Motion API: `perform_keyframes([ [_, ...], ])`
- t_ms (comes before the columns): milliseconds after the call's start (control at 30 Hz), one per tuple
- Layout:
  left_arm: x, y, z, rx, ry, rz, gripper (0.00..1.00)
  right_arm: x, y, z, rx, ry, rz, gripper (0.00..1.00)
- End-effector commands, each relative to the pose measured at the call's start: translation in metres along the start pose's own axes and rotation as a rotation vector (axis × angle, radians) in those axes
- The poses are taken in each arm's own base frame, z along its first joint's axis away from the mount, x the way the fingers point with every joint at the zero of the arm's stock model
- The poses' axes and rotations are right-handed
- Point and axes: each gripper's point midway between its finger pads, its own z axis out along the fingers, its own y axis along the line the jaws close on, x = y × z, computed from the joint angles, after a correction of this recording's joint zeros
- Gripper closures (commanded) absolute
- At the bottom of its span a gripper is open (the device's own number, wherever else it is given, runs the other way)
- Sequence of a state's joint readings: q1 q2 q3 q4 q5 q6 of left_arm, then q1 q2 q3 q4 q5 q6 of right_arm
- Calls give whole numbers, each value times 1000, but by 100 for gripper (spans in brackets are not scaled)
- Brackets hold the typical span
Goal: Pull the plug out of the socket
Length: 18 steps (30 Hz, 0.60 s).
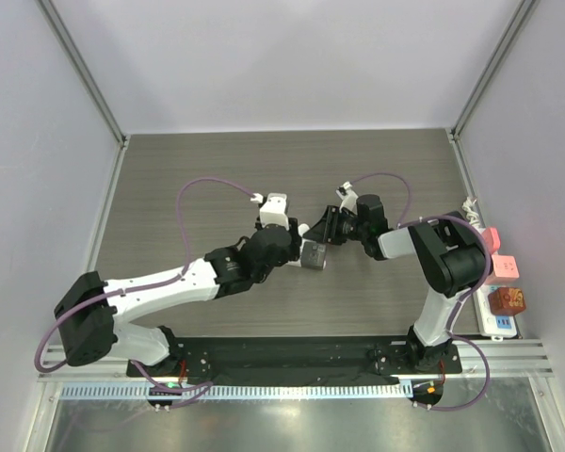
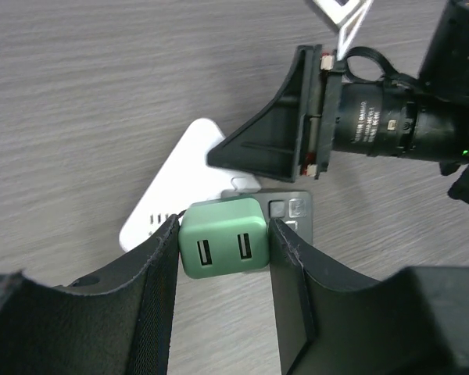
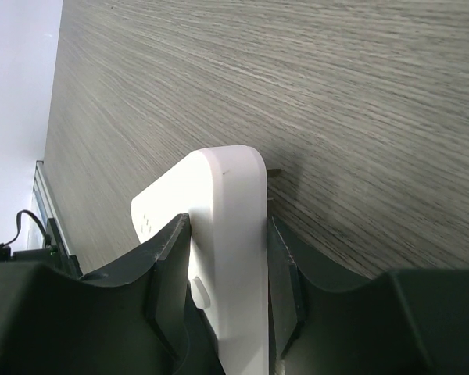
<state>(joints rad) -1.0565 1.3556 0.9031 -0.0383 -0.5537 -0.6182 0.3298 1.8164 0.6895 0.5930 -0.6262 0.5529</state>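
A green plug (image 2: pixel 223 246) with two USB slots is held above a white socket block (image 2: pixel 176 195) with a grey face. My left gripper (image 2: pixel 223 225) is shut on the plug, one finger against each side. My right gripper (image 3: pixel 226 225) is shut on the white socket (image 3: pixel 227 234), holding it on edge just above the wood table. In the top view both grippers meet at the table's middle, left gripper (image 1: pixel 299 247) and right gripper (image 1: pixel 323 226), with the socket (image 1: pixel 313 254) between them. The plug's prongs are hidden.
The right gripper's black fingers (image 2: pixel 273 133) are lower than the plug. A white power strip (image 1: pixel 497 320) with a pink adapter (image 1: pixel 497 266) and an orange one (image 1: pixel 507 301) lies beyond the table's right edge. Purple cables loop over both arms.
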Motion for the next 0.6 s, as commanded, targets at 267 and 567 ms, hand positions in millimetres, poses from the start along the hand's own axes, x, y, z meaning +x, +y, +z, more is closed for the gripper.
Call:
perform_keyframes([
  [267, 20, 77, -46, -200, 217, -238, 100, 11, -41, -12, 193, -8, -30, 99],
  [567, 41, 128, -100, -257, 412, -317, 100, 14, -35, -8, 155, 14, 2, 99],
])
